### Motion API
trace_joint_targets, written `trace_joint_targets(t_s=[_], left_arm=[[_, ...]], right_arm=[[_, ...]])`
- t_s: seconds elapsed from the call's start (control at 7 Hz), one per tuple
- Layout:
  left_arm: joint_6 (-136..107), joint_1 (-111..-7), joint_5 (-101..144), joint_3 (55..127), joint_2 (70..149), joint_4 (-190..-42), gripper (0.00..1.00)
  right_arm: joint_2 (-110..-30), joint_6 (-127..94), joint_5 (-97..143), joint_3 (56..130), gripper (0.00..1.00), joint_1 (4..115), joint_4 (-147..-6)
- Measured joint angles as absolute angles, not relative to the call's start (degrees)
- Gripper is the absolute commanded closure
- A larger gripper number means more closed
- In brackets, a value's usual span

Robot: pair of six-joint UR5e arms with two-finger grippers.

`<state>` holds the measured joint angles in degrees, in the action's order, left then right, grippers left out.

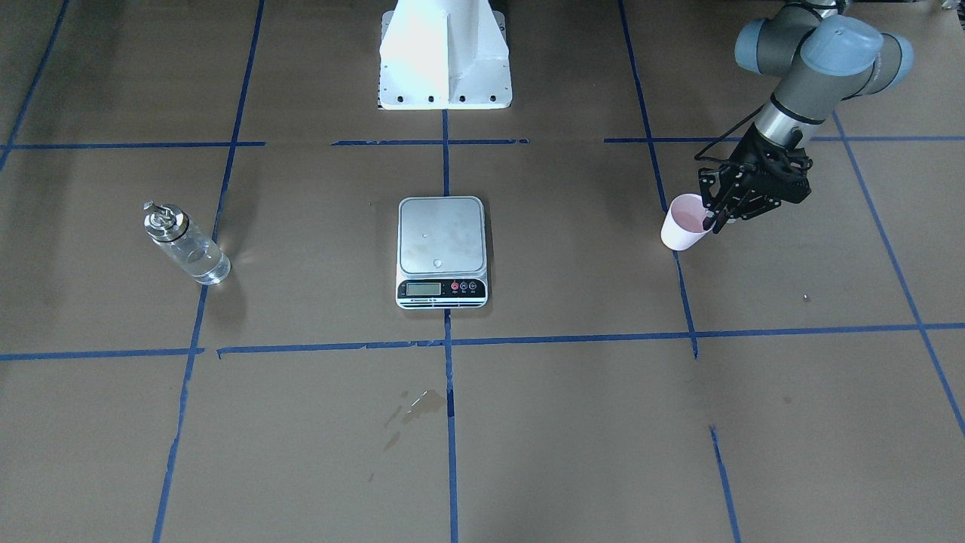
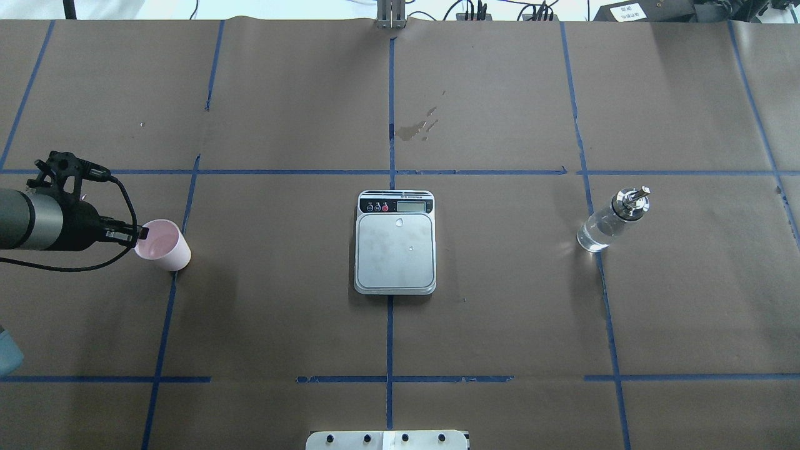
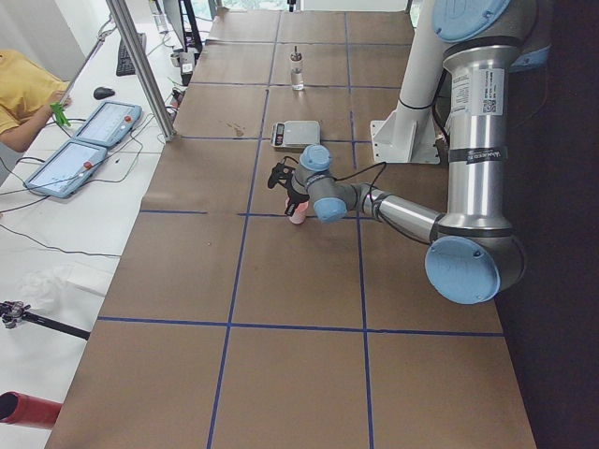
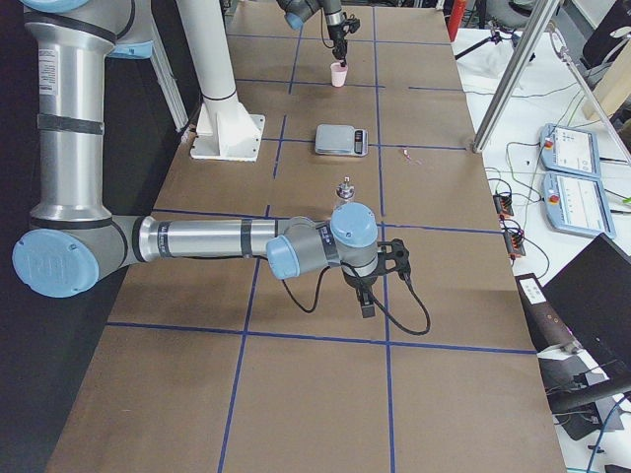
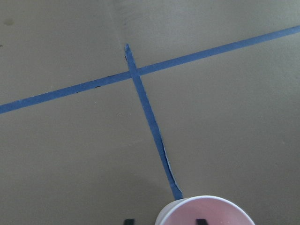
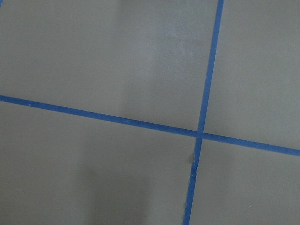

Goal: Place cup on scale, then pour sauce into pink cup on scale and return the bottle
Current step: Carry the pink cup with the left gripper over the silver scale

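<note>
Toward the left edge of the brown tabletop (image 2: pixel 281 300), my left hand (image 1: pixel 713 223) stood parted astride the rim of the pink cup (image 1: pixel 681 234); the scale (image 2: pixel 395 250) sat at the middle. Of my right hand (image 4: pixel 367 296) I could not tell the spread.

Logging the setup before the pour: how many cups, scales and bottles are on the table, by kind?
cup: 1
scale: 1
bottle: 1
Total: 3
</note>
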<state>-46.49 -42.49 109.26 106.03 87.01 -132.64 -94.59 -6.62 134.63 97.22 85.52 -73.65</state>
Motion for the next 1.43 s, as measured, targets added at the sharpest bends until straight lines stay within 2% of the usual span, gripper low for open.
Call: trace_joint_targets(t_s=[0.57, 1.0, 1.43], left_arm=[[-46.58, -43.56, 108.73, 108.34, 89.28, -132.39, 1.0], [-46.85, -42.79, 103.42, 108.6, 103.13, -122.02, 1.0], [-52.49, -35.57, 97.63, 105.7, 117.19, -113.47, 1.0]], right_arm=[[-94.74, -6.59, 134.65, 97.39, 0.0, 85.52, -73.65], [-94.82, -6.59, 134.65, 97.41, 0.0, 85.52, -73.65], [-95.28, -6.67, 134.65, 97.53, 0.0, 85.52, -73.63]])
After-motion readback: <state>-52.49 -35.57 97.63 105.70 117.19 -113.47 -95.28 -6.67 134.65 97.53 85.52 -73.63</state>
